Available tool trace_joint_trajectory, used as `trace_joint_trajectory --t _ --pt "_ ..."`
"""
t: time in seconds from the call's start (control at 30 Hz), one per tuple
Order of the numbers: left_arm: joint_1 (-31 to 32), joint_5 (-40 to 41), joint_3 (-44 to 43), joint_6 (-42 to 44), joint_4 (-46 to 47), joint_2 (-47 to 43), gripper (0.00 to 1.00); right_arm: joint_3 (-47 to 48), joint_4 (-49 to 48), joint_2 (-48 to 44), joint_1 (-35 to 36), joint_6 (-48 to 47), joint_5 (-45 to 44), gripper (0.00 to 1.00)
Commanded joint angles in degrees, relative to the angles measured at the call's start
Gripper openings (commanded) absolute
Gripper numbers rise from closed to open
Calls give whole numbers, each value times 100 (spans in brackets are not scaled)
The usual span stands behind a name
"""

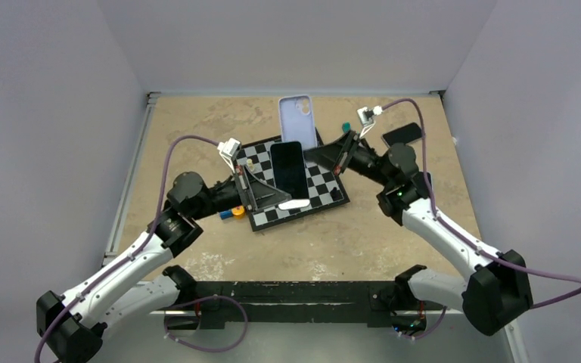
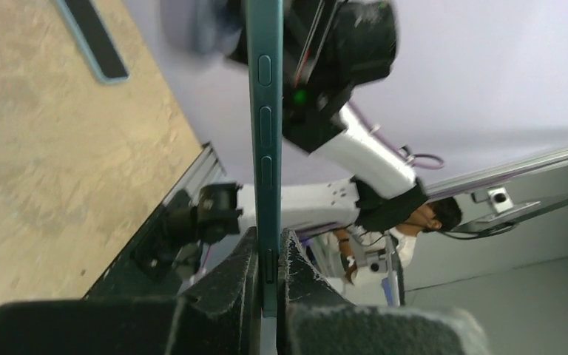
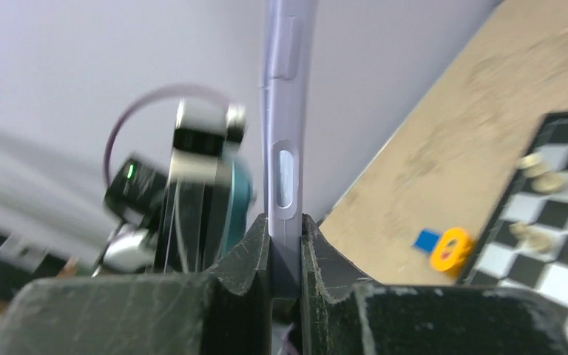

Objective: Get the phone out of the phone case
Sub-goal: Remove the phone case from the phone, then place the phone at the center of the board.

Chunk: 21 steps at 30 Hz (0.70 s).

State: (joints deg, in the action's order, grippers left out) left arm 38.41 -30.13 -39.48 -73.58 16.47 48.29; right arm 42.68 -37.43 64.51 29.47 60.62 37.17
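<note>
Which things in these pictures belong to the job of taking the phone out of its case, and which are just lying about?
Part of the job:
phone, clamped in the left gripper
lavender phone case, clamped in the right gripper

Lying about:
checkerboard
second phone on the table
orange and blue piece
small teal item

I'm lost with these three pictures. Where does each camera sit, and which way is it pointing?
Top external: above and behind the arms, looking down on the table; both arms show, holding phone and case.
Left wrist: on the left arm, looking along the left hand that grips the phone's edge; right arm beyond.
Right wrist: on the right arm, looking along the right hand gripping the case; left arm beyond.
Shared: top and right wrist both show the checkerboard.
</note>
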Motion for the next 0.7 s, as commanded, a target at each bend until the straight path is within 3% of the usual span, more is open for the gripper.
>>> trace_joint_trajectory --t 0.0,0.13,0.2,0.3,0.53,0.57,0.67 --pt "53 -211 7 910 -1447 -442 0 699 640 143 -640 -241 -1040 0" --pt "-364 370 -906 2492 -3681 -510 0 1239 3234 147 -733 -1544 -1659 0" --pt "-574 1414 -1547 3647 -5153 -305 0 1321 4375 177 -689 -2006 -1964 0" --pt "-1041 2784 -2104 4810 -5994 374 0 943 5098 -70 -652 -2290 -2112 0" --pt "-2400 4181 -2740 5794 -5507 2605 0 215 5958 -1248 -584 -2361 -2201 0" --pt "-2613 4125 -2853 5877 -5321 2886 0 215 6112 -1353 -583 -2410 -2158 0" --pt "-3373 2788 -3543 6077 -5032 3824 0 112 6419 -1677 -584 -2506 -1876 0"
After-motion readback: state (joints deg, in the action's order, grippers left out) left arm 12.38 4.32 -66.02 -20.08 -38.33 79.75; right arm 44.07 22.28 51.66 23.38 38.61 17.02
